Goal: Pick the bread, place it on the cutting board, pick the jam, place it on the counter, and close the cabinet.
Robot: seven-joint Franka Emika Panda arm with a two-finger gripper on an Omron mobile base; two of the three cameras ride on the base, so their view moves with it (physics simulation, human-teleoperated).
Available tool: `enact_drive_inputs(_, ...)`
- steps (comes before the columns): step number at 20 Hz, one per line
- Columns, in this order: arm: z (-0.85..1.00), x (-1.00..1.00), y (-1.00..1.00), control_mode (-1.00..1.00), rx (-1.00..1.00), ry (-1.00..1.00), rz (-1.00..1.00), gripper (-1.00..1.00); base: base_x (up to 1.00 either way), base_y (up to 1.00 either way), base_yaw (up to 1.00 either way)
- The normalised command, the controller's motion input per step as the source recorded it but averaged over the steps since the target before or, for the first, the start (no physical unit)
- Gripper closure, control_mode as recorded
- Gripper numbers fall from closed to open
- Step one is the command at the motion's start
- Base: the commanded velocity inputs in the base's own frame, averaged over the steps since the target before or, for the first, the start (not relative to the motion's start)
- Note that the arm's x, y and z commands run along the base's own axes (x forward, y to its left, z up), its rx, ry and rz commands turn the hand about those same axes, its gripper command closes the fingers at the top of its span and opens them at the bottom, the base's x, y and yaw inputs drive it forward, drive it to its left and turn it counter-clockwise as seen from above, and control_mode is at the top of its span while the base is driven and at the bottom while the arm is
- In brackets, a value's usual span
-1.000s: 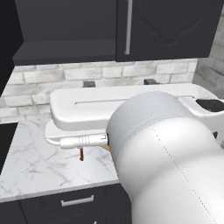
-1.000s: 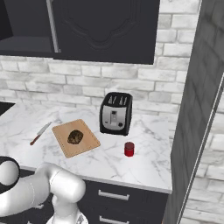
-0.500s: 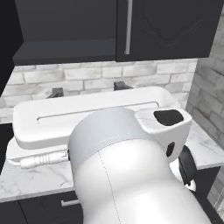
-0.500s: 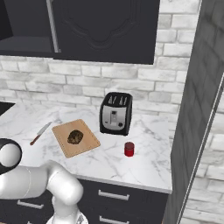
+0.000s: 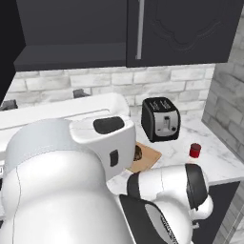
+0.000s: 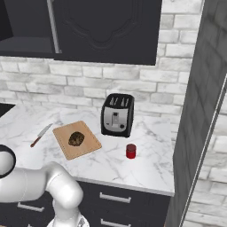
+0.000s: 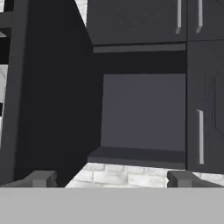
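The end effector (image 7: 111, 178) is wide open and holds nothing; its two fingertips (image 7: 43, 178) point toward the open cabinet (image 7: 140, 113), whose left door stands open. On the table (image 6: 146, 164) the bread (image 6: 76, 138) lies on the cutting board (image 6: 91, 146). The jam (image 6: 131, 151) stands on the marble, just in front of the toaster (image 6: 117, 115). A red-handled knife (image 6: 41, 135) lies left of the board.
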Motion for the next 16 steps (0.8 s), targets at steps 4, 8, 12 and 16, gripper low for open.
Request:
enact_drive_inputs(4, 0.0, 0.0, 0.55, -1.0, -0.03, 0.04, 0.0, -1.0, 0.0, 0.0, 0.0)
enact_drive_inputs(8, 0.0, 0.0, 0.5, -1.0, -0.02, 0.03, 0.0, -1.0, 0.0, 0.0, 0.0)
enact_drive_inputs(12, 0.0, 0.0, 0.46, -1.0, -0.01, 0.03, 0.0, -1.0, 0.0, 0.0, 0.0)
enact_drive_inputs(16, 0.0, 0.0, 0.47, -1.0, -0.02, 0.03, 0.0, -1.0, 0.0, 0.0, 0.0)
